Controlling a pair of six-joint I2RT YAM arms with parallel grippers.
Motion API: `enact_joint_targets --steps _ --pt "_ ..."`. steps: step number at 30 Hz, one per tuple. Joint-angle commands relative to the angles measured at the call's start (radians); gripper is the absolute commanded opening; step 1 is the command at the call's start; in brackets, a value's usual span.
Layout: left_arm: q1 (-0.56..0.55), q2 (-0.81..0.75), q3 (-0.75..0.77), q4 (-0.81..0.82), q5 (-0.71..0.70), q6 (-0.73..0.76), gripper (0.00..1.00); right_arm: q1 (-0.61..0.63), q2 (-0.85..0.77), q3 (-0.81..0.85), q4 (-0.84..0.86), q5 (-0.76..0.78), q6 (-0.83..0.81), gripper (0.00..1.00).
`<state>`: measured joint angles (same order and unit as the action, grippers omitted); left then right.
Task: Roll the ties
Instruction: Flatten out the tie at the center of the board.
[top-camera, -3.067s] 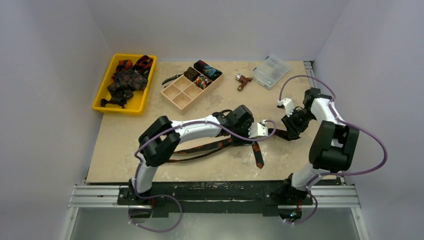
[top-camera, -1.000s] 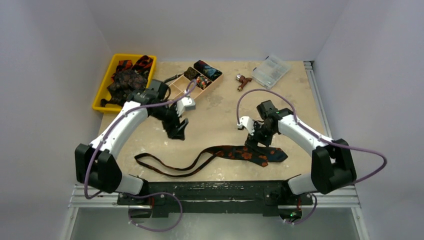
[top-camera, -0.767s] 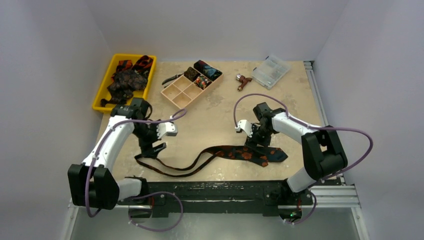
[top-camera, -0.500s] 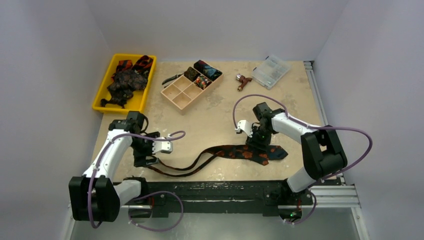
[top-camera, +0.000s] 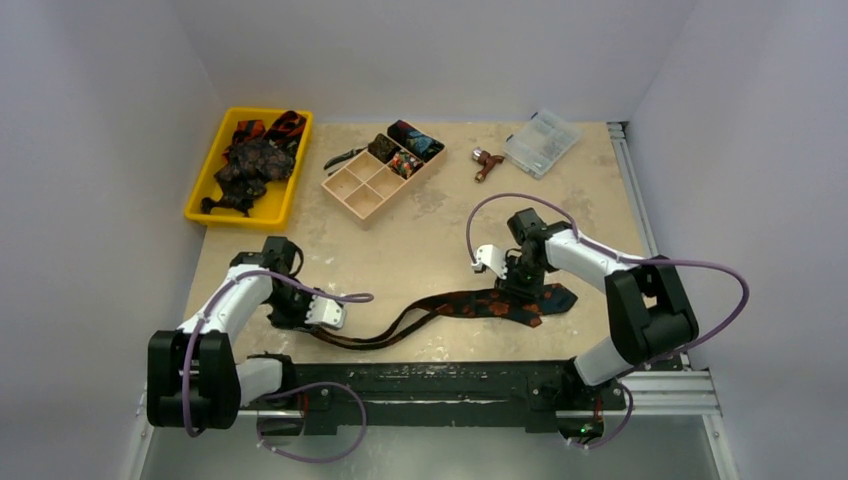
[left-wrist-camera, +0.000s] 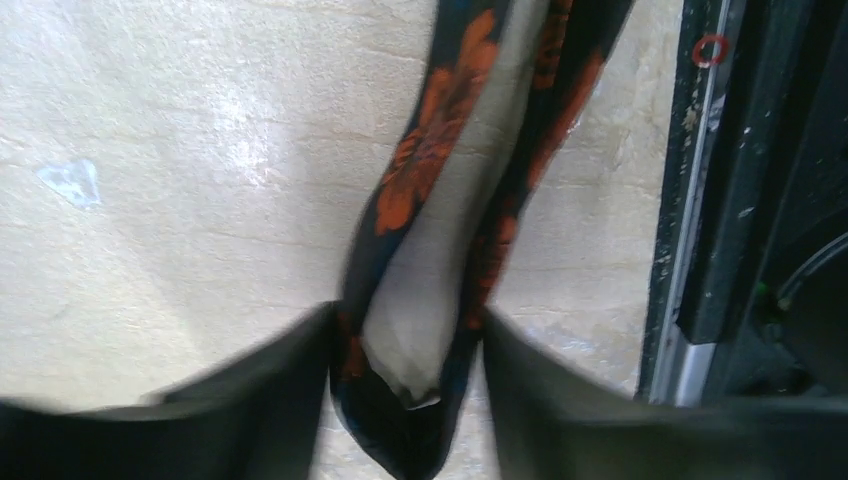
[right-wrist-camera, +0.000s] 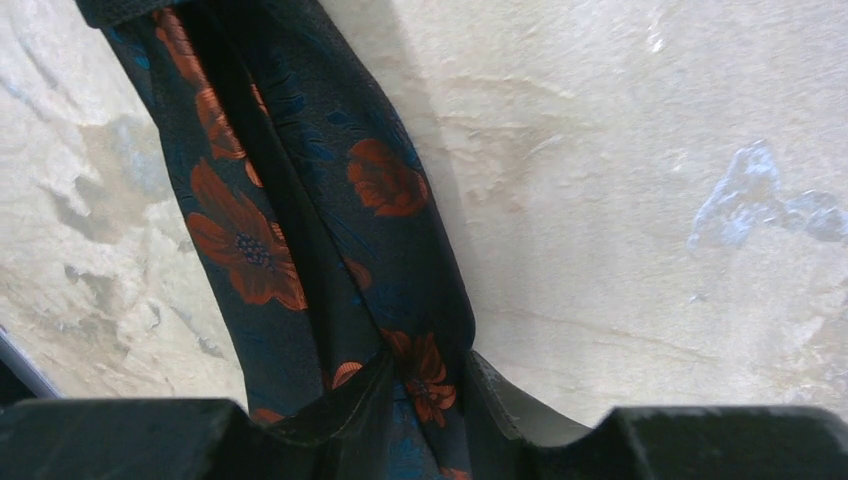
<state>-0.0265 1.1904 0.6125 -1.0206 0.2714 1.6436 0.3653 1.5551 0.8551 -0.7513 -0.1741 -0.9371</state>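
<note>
Black necktie with orange flowers lies stretched along the counter's 6 o'clock edge, seen from above. Its broad blade points out toward 4 o'clock and its thin tail loops away toward 8 o'clock. Left tool is down on the tail's far loop, and right tool is down on the broad part. Up at 10 o'clock sits a yellow tray with a heap of ties. At 12 o'clock there's a beige divided box with rolled ties in its far compartments. A clear plastic case sits at 1 o'clock, with a small reddish object near it.

Over to the left wrist: the picture is blurry, but two dark fingers flank the tail's folded end, one at 7 o'clock, one at 5. Each touches an outer edge of the loop, and bare counter shows between the two strands. The jaws stand partway apart; whether they have a true pinch, I cannot tell. A black rail runs down the 3 o'clock side.

Right wrist now: the fabric runs from 11 o'clock down to 6. There it bunches into the narrow gap between the fingers. That tool is pinching the necktie, with the cloth creased where the jaws meet it.
</note>
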Motion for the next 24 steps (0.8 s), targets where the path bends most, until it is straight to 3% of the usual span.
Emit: enact_joint_targets --steps 1,3,9,16,18,19,21,24 --pt "0.003 0.005 0.039 -0.053 0.027 0.039 0.23 -0.022 -0.002 -0.108 -0.104 0.018 -0.058 0.29" --pt "0.004 0.043 0.124 -0.159 0.045 0.012 0.0 -0.059 -0.03 -0.126 -0.112 0.046 -0.088 0.24" --pt "0.01 0.285 0.372 -0.402 0.117 -0.107 0.0 -0.204 0.007 -0.107 -0.201 0.112 -0.248 0.14" --pt "0.011 0.623 0.531 -0.456 0.026 -0.202 0.0 -0.22 0.197 -0.004 -0.26 0.151 -0.302 0.02" --pt "0.007 0.665 0.576 -0.439 0.04 -0.251 0.0 -0.22 0.241 0.032 -0.253 0.146 -0.293 0.08" --pt "0.002 0.684 0.598 -0.434 0.045 -0.272 0.03 -0.22 0.253 0.054 -0.257 0.131 -0.287 0.17" --pt "0.002 0.695 0.629 -0.404 0.052 -0.329 0.23 -0.222 0.255 0.098 -0.275 0.106 -0.262 0.38" --pt "0.003 0.664 0.646 -0.374 0.053 -0.357 0.42 -0.23 0.218 0.161 -0.305 0.085 -0.246 0.53"
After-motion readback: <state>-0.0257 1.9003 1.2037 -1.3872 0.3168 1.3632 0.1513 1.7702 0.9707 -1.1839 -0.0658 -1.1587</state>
